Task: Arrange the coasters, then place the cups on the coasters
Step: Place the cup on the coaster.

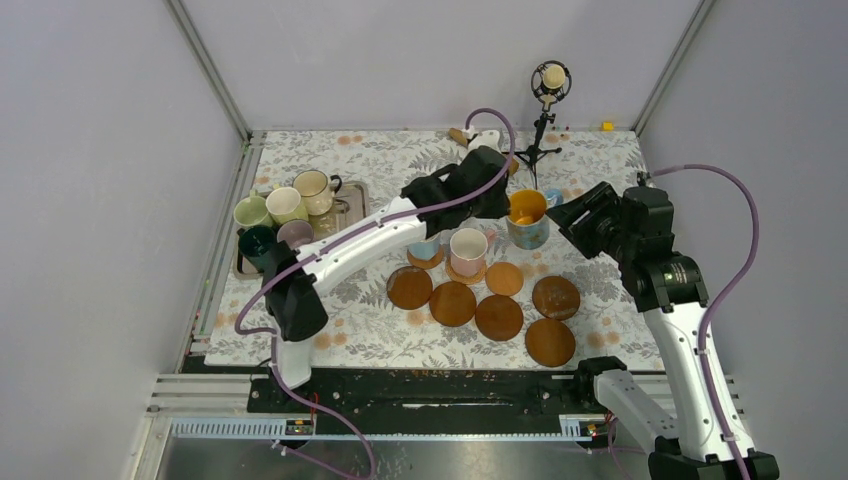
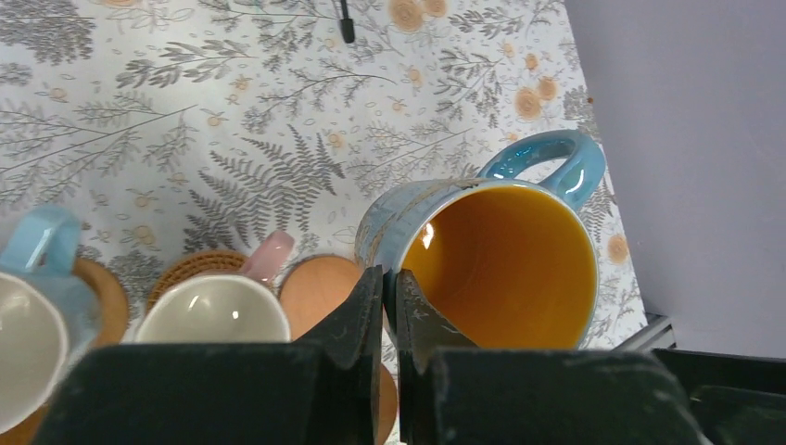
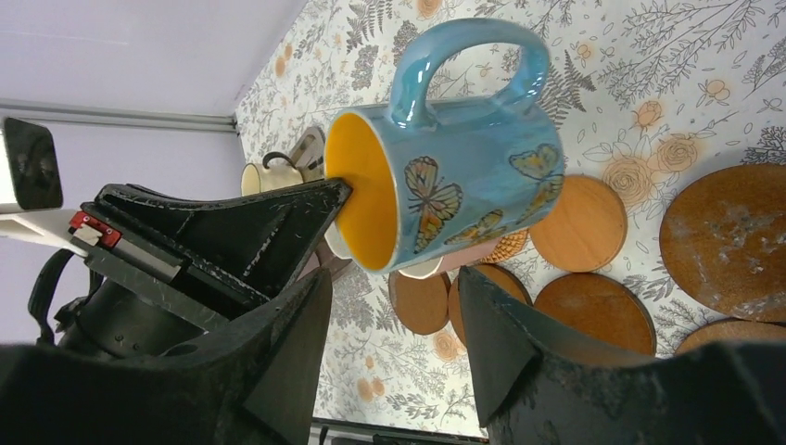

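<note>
A blue cup with a yellow inside (image 1: pixel 528 220) (image 2: pixel 500 269) (image 3: pixel 473 185) hangs upright high above the table. My left gripper (image 1: pixel 508 208) (image 2: pixel 390 275) is shut on its rim, one finger inside and one outside. My right gripper (image 1: pixel 563 223) (image 3: pixel 394 287) is open just right of this cup, its tips short of the cup's side. A pink cup (image 1: pixel 468 247) (image 2: pixel 218 311) and a light blue cup (image 1: pixel 425 249) (image 2: pixel 32 315) each stand on a coaster. Several bare brown coasters (image 1: pixel 499 317) (image 3: pixel 579 222) lie in front of them.
A metal tray (image 1: pixel 350 205) at the left holds light green (image 1: pixel 252 212), cream (image 1: pixel 286 205), beige (image 1: pixel 314 190), dark green (image 1: pixel 258 242) and mauve (image 1: pixel 296 234) cups. A microphone stand (image 1: pixel 545 125) rises at the back. Walls close in left and right.
</note>
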You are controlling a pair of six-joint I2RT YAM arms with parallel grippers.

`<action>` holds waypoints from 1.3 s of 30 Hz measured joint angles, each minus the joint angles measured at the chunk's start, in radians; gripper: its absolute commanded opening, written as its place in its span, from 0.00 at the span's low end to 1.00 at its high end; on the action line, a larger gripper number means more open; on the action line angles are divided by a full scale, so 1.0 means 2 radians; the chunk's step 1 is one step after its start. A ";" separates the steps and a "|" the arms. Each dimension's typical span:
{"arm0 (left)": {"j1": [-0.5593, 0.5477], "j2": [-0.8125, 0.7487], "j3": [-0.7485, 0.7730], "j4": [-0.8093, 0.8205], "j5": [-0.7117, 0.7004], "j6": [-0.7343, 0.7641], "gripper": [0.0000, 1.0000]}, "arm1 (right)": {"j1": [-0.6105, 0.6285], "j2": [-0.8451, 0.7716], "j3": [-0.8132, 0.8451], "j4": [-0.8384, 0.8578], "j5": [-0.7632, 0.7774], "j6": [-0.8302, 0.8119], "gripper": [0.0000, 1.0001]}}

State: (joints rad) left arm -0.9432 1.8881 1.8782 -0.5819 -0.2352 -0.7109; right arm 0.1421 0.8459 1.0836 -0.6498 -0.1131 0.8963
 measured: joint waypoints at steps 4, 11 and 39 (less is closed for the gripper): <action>-0.013 0.010 0.008 0.012 -0.003 -0.006 0.00 | 0.002 0.013 0.000 0.000 0.005 -0.009 0.61; -0.031 0.029 0.020 0.018 -0.015 0.001 0.00 | 0.004 0.052 -0.023 -0.003 0.026 -0.020 0.58; -0.043 0.030 0.006 0.120 0.017 0.016 0.41 | 0.010 0.119 -0.060 0.005 0.078 -0.087 0.00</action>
State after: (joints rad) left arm -1.0302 1.9472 1.8896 -0.3428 -0.2012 -0.6796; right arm 0.1619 1.0836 0.9634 -0.6392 0.0425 0.7219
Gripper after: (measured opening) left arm 0.264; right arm 0.079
